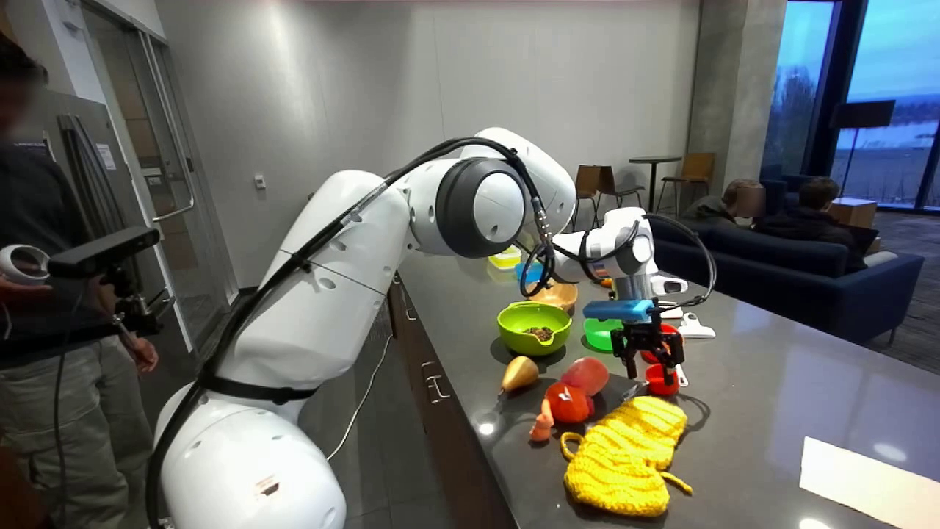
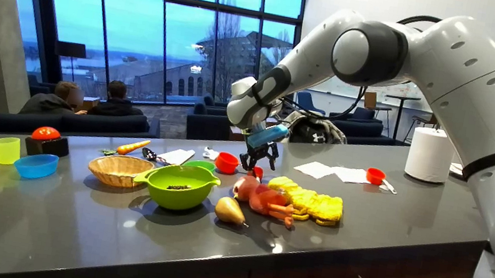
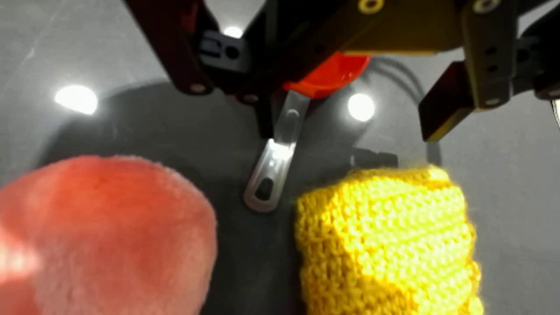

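My gripper (image 3: 355, 111) stands open over the grey counter, its two fingers wide apart with nothing held between them. Beneath it is a small red measuring cup (image 3: 334, 76), partly hidden by the gripper in the wrist view. The cup's silvery handle (image 3: 273, 170) points down that view, close by the left fingertip; contact cannot be made out. To the left of the handle bulges a pink-red plush toy (image 3: 109, 236), and to its right is a yellow knitted mitt (image 3: 385, 245). In both exterior views the gripper (image 1: 651, 369) (image 2: 259, 163) hangs low above the red cup (image 1: 661, 382).
A green bowl (image 2: 173, 197) with dark bits inside and a pear (image 2: 229, 210) stand near the plush toy. Farther along are a wicker basket (image 2: 106, 178) and another red cup (image 2: 226, 163). White paper (image 1: 866, 477) and a paper roll (image 2: 428, 154) are also on the counter.
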Controlling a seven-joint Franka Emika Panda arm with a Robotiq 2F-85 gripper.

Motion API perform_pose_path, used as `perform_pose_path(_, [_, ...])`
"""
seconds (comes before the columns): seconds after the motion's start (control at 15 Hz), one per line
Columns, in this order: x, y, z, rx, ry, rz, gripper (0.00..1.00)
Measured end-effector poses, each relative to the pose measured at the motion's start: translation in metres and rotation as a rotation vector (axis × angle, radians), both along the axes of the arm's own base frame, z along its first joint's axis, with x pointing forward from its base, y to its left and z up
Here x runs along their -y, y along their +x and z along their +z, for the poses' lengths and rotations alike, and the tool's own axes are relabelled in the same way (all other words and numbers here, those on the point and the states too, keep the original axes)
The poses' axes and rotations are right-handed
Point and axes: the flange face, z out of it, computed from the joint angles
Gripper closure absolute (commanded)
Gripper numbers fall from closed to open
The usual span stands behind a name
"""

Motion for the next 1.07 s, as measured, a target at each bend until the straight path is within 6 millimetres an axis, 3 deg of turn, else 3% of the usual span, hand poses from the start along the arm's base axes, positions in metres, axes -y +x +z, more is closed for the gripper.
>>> perform_pose_path(0.27, [-0.005,-0.007,0.001,-0.034,0.009,-0.092,0.00])
perform_pose_path(0.67, [-0.029,0.006,0.022,0.066,0.134,-0.146,0.00])
perform_pose_path(1.07, [-0.020,0.012,0.017,0.157,0.160,-0.158,0.00])
